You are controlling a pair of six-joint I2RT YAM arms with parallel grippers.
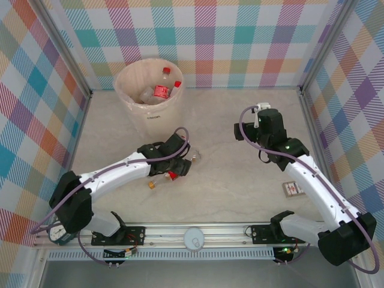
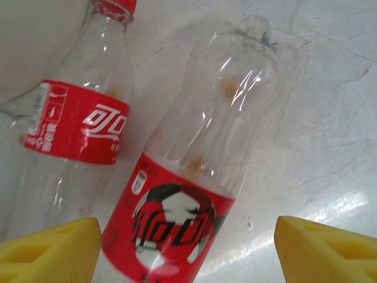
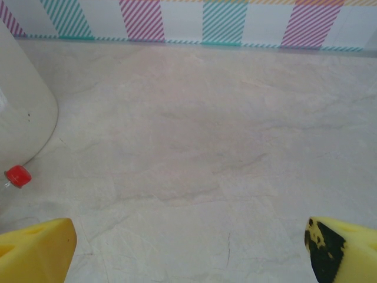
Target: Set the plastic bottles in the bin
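left gripper (image 2: 188, 250), yellow fingers (image 2: 47, 247) apart, hovers above the crushed clear plastic bottle with a red ball-print label (image 2: 191, 177) lying on the pale table (image 2: 330, 118), long axis slanting ahead to the right; the right gripper (image 3: 188, 253), spread and empty, is farther off.

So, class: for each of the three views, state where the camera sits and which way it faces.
Top: above and behind the robot, looking down on the table; left arm and right arm show.
Left wrist: looks down at two bottles; its yellow fingers show.
Right wrist: looks low across the table to the back wall, bin at left; its fingers show.
Shared: top and left wrist both see those bottles.
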